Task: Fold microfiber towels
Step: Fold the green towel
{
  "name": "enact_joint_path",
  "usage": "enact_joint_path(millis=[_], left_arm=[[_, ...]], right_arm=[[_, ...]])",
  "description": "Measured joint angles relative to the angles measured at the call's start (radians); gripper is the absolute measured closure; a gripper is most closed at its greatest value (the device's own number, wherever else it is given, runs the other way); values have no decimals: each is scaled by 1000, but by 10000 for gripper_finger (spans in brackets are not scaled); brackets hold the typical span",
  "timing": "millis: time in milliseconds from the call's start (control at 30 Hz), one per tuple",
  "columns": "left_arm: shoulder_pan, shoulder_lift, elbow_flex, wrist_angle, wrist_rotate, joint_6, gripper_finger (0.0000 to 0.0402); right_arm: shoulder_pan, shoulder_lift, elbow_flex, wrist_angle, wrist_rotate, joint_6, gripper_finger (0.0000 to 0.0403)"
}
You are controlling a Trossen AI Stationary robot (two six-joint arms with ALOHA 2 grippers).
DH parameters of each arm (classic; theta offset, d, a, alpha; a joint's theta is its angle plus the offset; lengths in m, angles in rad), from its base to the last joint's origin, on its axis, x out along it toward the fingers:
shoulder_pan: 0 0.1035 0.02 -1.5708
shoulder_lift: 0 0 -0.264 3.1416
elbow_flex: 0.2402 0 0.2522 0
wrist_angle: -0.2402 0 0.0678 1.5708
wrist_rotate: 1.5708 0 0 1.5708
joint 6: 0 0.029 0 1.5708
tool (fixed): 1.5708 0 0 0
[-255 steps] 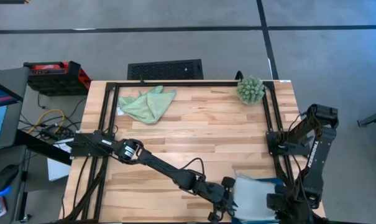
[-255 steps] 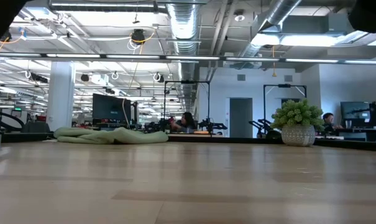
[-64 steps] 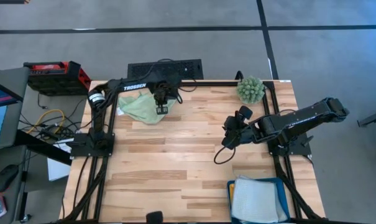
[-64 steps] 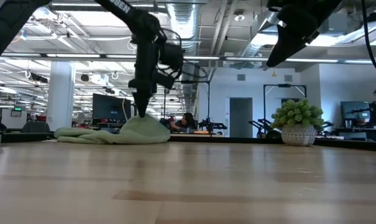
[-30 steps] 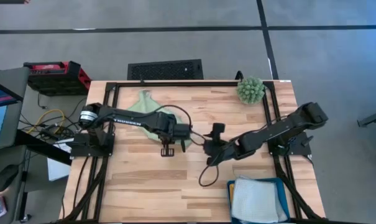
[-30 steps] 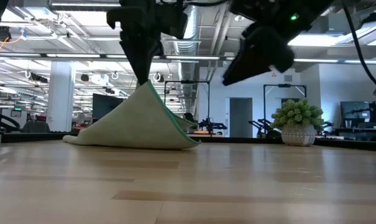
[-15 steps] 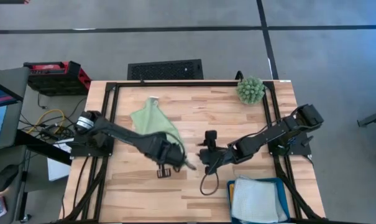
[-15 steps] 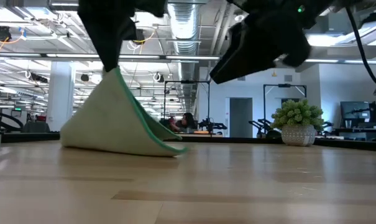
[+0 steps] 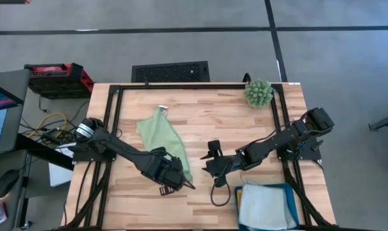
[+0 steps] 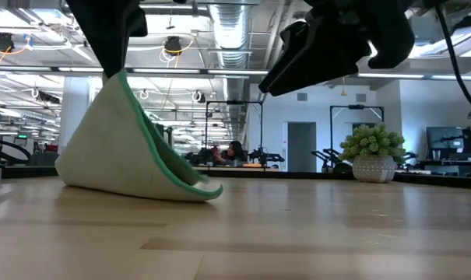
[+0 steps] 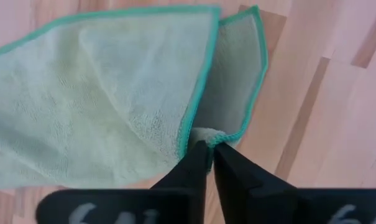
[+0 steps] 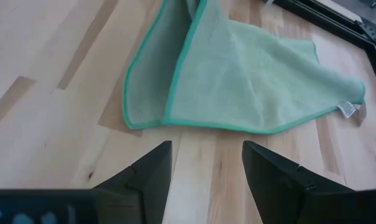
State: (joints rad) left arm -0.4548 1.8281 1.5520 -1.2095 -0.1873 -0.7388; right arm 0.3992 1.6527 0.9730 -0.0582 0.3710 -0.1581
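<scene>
A: Near edge of the table (image 9: 200, 125) first. What's down there?

B: Teal tray (image 9: 268, 206) at the near right corner, w/ a pale folded cloth (image 9: 265, 208) lying in it. Well apart from both grippers.

A: Left gripper?

B: Left gripper (image 9: 178, 180) sits near-centre of the table, arm reaching in from the left side. Fingers together, clamped on a corner of the light green towel (image 9: 163, 139). Left wrist view shows it clearly: fingers (image 11: 197, 163) pinch the green-stitched edge of the towel (image 11: 100, 99) right at their tips.

A: How does the towel lie?

B: Pinched corner is lifted off the wood. In the low view the towel (image 10: 118, 148) rises to a peak under the left arm, rest draped down onto the table. From above it stretches from the gripper away toward the far left part of the table, small white tag at its far end.

A: Right gripper?

B: Right gripper (image 9: 208, 162) just beside the left one, on its right, arm coming in from the right side. Fingers (image 12: 151, 171) apart, nothing between them; right wrist view has the towel (image 12: 243, 81) ahead of the fingers, not touching.

A: Farther back?

B: Spiky green ball plant (image 9: 258, 92) at the far right corner. Black frame rails (image 9: 194, 85) run along the far edge.
</scene>
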Motion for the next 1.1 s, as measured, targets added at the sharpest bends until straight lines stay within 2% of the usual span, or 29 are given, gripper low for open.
enact_joint_path(millis=[367,600,733,800,967,1100], left_arm=[[-3,7,0,-3,123,-49,267],[-30,7,0,0,163,-85,236],[-34,7,-1,97,70,-53,233],[-34,17,-13,198,22,21,233],[-39,60,-52,381,-25,238,236],[-37,123,-53,439,-173,333,237]], right_arm=[[0,0,0,-6,0,0,184],[0,0,0,-14,0,0,184],[0,0,0,-16,0,0,184],[1,0,0,-16,0,0,184],[23,-3,0,-29,2,0,184],[48,-30,1,-48,22,0,184]])
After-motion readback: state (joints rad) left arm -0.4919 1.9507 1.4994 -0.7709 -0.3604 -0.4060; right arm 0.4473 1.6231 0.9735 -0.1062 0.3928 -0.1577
